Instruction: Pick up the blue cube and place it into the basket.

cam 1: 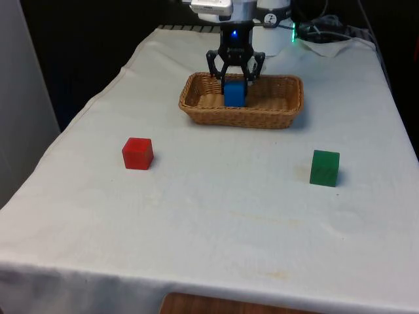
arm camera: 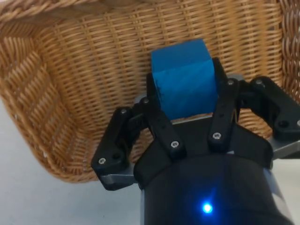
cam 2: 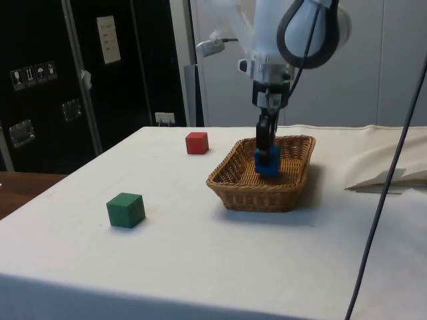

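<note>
The table (cam 1: 216, 222) under its white cloth carries everything, and the wicker basket (cam 1: 281, 118) serves as the landmark: an oblong tray whose long axis runs across the table in the front view. The gripper (cam 1: 235, 82) hangs straight down inside the basket, near the middle of its length, its jaws closed against two opposite faces of the blue cube (cam 1: 234, 93). The cube is low within the basket walls; whether it touches the woven floor cannot be told, since the near rim cuts off its base in the front view. It has no long axis; it sits square between the fingers (arm camera: 225, 110), faces upright, one top edge turned slightly in the wrist view. In front of the basket, well apart from it, lie a green cube (cam 1: 325, 167) toward the front view's right and a red cube (cam 1: 137, 153) toward its left.
</note>
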Controlling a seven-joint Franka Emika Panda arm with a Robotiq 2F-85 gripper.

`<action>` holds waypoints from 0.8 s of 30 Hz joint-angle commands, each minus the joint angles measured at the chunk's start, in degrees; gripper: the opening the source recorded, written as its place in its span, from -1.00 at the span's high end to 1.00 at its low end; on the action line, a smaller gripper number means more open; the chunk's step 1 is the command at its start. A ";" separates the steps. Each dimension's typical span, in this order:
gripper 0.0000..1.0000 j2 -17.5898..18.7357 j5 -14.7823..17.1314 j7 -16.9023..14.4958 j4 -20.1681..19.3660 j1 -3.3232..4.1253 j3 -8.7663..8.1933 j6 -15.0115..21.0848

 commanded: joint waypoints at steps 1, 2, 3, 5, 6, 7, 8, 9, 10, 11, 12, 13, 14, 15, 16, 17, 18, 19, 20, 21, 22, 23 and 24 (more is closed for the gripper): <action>0.99 0.40 0.00 0.00 0.00 0.00 -0.06 0.34; 0.99 0.63 0.52 -0.46 -0.11 -0.06 0.06 1.03; 0.99 0.74 0.52 -0.40 -0.06 0.00 0.06 1.15; 0.99 0.97 0.52 -0.17 -0.06 0.06 0.11 1.20; 0.99 1.03 0.52 -0.17 -0.06 0.06 0.11 1.20; 0.99 1.15 0.40 -0.11 0.00 0.06 0.06 1.32; 0.99 1.20 0.40 -0.11 0.00 0.06 0.06 1.32; 0.99 1.26 0.34 -0.06 0.00 0.06 0.06 1.32; 0.96 1.32 0.34 -0.06 0.00 0.06 0.00 1.38; 0.69 1.38 0.29 0.00 0.00 0.06 0.00 1.38; 0.51 1.26 0.00 0.00 0.06 0.00 -0.17 0.92; 0.51 1.38 0.29 0.00 0.00 0.06 0.00 1.38; 0.31 1.43 0.23 0.00 0.00 0.06 0.00 1.38; 0.11 1.43 0.23 0.00 0.00 0.06 0.00 1.38; -0.09 1.43 0.23 0.00 0.06 0.06 0.00 1.38; -0.29 1.49 0.23 0.00 0.06 0.06 0.00 1.43; -0.48 1.49 0.23 0.00 0.06 0.06 0.00 1.43; -0.67 1.49 0.23 0.00 0.06 0.06 -0.06 1.43; -0.87 1.49 0.23 0.00 0.06 0.06 -0.06 1.43; -1.00 1.32 0.00 0.00 0.06 0.00 -0.17 0.92; -1.00 1.49 0.17 0.06 0.06 0.06 -0.06 1.43; -1.00 1.49 0.17 0.06 0.06 0.06 -0.06 1.43; -1.00 1.49 0.17 0.06 0.06 0.06 -0.06 1.43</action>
